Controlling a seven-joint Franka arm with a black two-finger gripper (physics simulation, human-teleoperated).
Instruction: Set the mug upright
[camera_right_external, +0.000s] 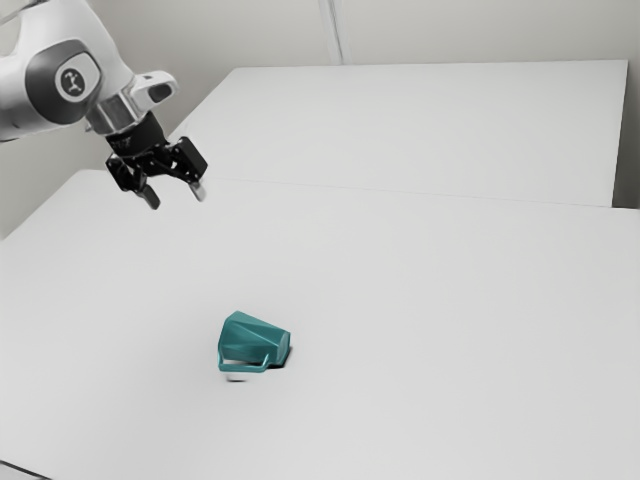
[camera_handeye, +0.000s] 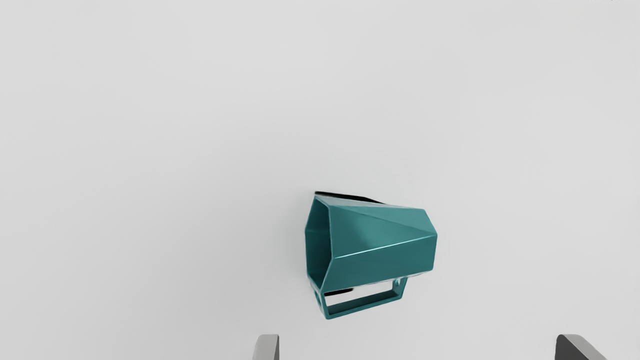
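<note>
Plainly, the gripper (camera_right_external: 176, 194) is released, its two fingers (camera_handeye: 267, 348) wide apart with nothing held or touched between them. It hangs above the table (camera_right_external: 420, 310), at the far left in the exterior view. The teal mug (camera_right_external: 250, 338) lies on its side on the tabletop, nearer and further right, well apart from the fingertips, its mouth toward the exterior view's left and its handle (camera_right_external: 243, 368) on the near side.

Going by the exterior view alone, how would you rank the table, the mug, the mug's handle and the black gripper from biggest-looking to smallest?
1. Table, by far
2. Gripper, spanning wider and taller than the mug
3. Mug
4. Handle, a thin loop
</note>
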